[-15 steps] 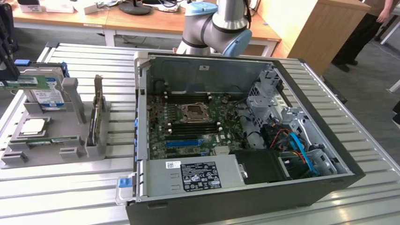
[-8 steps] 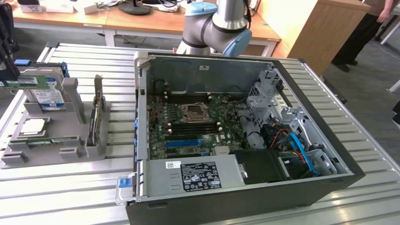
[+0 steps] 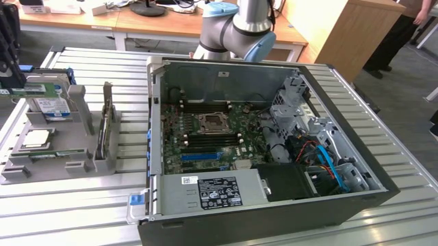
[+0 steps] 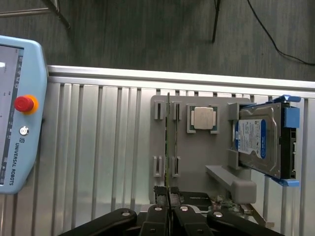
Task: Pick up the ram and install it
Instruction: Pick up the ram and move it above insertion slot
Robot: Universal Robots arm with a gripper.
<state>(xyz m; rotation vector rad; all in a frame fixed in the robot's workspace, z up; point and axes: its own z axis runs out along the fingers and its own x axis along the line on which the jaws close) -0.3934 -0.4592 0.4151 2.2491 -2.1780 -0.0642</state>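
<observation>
The ram (image 3: pixel 24 91), a narrow green stick with a white sticker, hangs level at the exterior view's left edge, raised above the grey parts fixture (image 3: pixel 41 169). In the wrist view I see the ram (image 4: pixel 168 137) edge-on as a thin line running out from my gripper (image 4: pixel 168 194). The black fingers (image 4: pixel 158 192) are shut on it, over the fixture's slotted posts (image 4: pixel 157 110). The open computer case (image 3: pixel 156 128) lies on its side to the exterior view's right, its motherboard (image 3: pixel 205 134) exposed.
The fixture (image 4: pixel 197 157) also holds a silver processor (image 4: pixel 204 118), a hard drive (image 4: pixel 258 140) with a blue label, and a tall upright card (image 3: pixel 106 123). A teach pendant (image 4: pixel 17 108) lies on the slatted table. My arm's elbow (image 3: pixel 236 25) stands behind the case. A person (image 3: pixel 400 31) stands far back.
</observation>
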